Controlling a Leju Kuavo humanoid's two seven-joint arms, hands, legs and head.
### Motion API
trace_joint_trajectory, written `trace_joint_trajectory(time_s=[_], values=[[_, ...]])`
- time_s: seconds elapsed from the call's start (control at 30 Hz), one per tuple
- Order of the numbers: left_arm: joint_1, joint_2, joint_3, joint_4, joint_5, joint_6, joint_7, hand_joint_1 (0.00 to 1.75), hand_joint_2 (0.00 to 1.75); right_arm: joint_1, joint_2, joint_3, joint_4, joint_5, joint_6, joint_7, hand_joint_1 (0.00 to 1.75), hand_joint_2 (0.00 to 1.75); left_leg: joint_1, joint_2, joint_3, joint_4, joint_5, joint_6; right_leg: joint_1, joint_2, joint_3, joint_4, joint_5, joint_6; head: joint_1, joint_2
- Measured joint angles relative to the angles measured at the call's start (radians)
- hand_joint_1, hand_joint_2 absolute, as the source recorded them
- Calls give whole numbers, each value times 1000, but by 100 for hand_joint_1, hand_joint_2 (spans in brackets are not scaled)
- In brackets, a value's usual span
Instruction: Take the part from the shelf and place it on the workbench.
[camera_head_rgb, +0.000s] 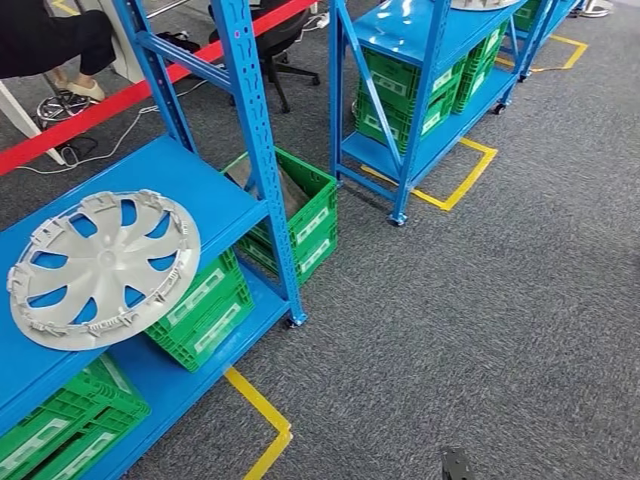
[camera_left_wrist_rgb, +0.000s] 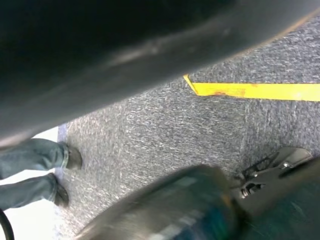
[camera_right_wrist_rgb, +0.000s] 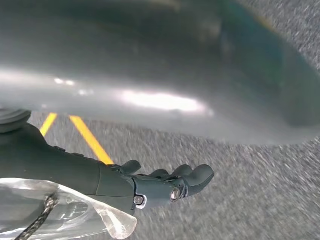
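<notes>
The part (camera_head_rgb: 102, 268) lay flat on the upper shelf (camera_head_rgb: 204, 190) of the near rack, at the left, with crates (camera_head_rgb: 202, 312) on the shelf below it. Another crate (camera_head_rgb: 302, 215) sat on the floor (camera_head_rgb: 483, 300) just behind that rack's corner post (camera_head_rgb: 260, 150). A second rack (camera_head_rgb: 423, 90), holding more crates, stood farther back to the right, well apart.

Grey carpeted floor (camera_left_wrist_rgb: 158, 135) is seen in the left wrist view, crossed by a strip of yellow tape (camera_left_wrist_rgb: 256, 90) that ends in a pointed corner. A person's legs in blue jeans (camera_left_wrist_rgb: 28, 170) and dark shoes (camera_left_wrist_rgb: 73, 158) are seen at the carpet's edge, beside a white floor area (camera_left_wrist_rgb: 30, 220). The foreground is blurred.
</notes>
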Motion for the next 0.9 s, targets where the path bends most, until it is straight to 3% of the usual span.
trace_joint_trajectory(time_s=[0.07,0.1,0.13,0.17,0.2,0.27,0.33,0.4,0.43,0.5,0.53,0.57,0.6,0.63,0.67,0.7,0.77,0.83,0.87,0.9], values=[[-3,0,0,0,0,0,0,0,0,3,0,2,1,0,0,0,0,0,4,39,-67,135,-61,-10,3,-30,4,-1,-6,-7,-3,0],[-2,0,0,0,0,0,0,0,0,4,0,2,1,0,0,0,0,0,7,45,-95,191,-77,-12,3,-44,6,-1,-8,-8,-3,0],[-1,1,0,0,0,0,0,0,0,4,0,2,1,0,0,0,0,0,10,48,-108,214,-75,-14,4,-57,9,0,-11,-8,-3,0],[1,1,0,0,0,0,0,0,0,3,0,3,1,0,0,0,0,0,11,51,-101,197,-54,-15,4,-69,12,0,-14,-7,-3,0],[2,2,0,0,0,0,0,0,0,2,0,4,1,0,0,0,0,0,11,60,-75,142,-17,-13,4,-81,18,0,-17,-6,-4,0],[1,2,0,0,1,1,0,0,0,1,0,7,1,0,0,-1,0,0,5,103,-7,2,44,-5,7,-103,28,0,-26,1,-4,0],[-1,3,0,0,5,2,0,0,0,1,0,13,1,1,0,-2,0,0,-4,131,24,-67,58,5,11,-125,35,-1,-34,12,-4,0],[2,5,1,0,8,3,0,0,0,-2,0,18,1,1,0,-3,0,0,-5,112,24,-73,56,15,13,-143,45,-7,-38,24,-2,0],[5,6,1,0,9,3,0,0,0,-4,1,21,1,1,0,-4,0,0,-2,101,27,-79,59,21,11,-132,47,-6,-43,29,0,0],[6,7,2,0,10,3,-1,0,0,-7,1,24,2,1,0,-5,0,0,4,78,34,-90,64,33,7,-77,22,51,-79,36,4,0],[5,6,2,0,10,3,-1,0,0,-6,1,25,2,1,0,-5,0,0,5,66,35,-92,65,38,6,-45,-10,112,-108,38,6,0],[4,6,2,0,10,3,-1,0,0,-3,1,26,2,1,0,-5,0,0,5,52,35,-92,64,41,6,-28,-49,186,-137,39,7,0],[4,6,2,0,10,3,-1,0,0,-1,1,27,2,1,0,-5,0,0,4,38,36,-92,63,42,6,-22,-88,251,-156,41,8,0],[5,5,3,0,10,3,-1,0,0,1,1,28,2,1,0,-5,0,0,3,23,37,-92,63,43,6,-19,-115,287,-156,41,8,0],[6,6,4,0,11,3,-1,0,0,2,1,29,2,1,0,-5,0,0,3,8,39,-91,61,42,6,-18,-124,284,-134,41,7,0],[7,6,4,0,11,3,-1,0,0,2,1,31,2,1,0,-5,0,0,3,-6,42,-91,60,40,5,-15,-115,247,-98,41,7,0],[7,6,6,0,11,4,-2,0,0,1,1,36,2,1,0,-5,0,0,5,-33,48,-87,54,32,1,21,-62,108,-20,38,7,0],[5,6,7,0,12,4,-2,0,0,0,1,41,2,1,0,-5,0,0,6,-56,45,-80,48,22,-3,63,-20,20,6,32,7,0],[6,6,8,0,13,4,-2,0,0,0,1,43,2,1,0,-5,0,0,7,-66,41,-79,49,16,-2,71,-13,13,0,28,6,0],[7,7,9,0,13,5,-2,0,0,0,1,45,2,1,0,-5,0,0,9,-76,37,-79,49,11,-2,64,-9,10,0,23,6,0]])
